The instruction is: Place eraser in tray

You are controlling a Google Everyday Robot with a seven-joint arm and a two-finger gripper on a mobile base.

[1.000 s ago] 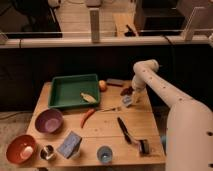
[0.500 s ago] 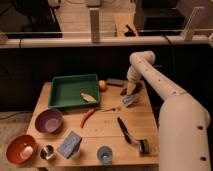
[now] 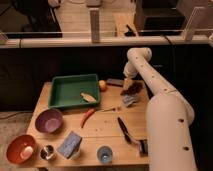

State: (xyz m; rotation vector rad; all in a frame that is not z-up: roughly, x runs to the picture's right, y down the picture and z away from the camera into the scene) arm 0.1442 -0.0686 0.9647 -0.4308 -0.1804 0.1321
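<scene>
The eraser is a small flat dark grey block lying at the table's far edge, just right of the orange fruit. The green tray sits at the far left of the table with a pale yellowish item in its right part. My gripper hangs from the white arm a little right of the eraser, low over the table, above a crumpled light grey-blue thing. It looks apart from the eraser.
A red chili, a fork and a black-handled brush lie mid-table. A purple bowl, an orange bowl, a metal cup, a blue-grey block and a blue cup line the front.
The arm has swung so its elbow stands higher and further left. The gripper moved a little toward the table's far edge. The eraser has not moved.
</scene>
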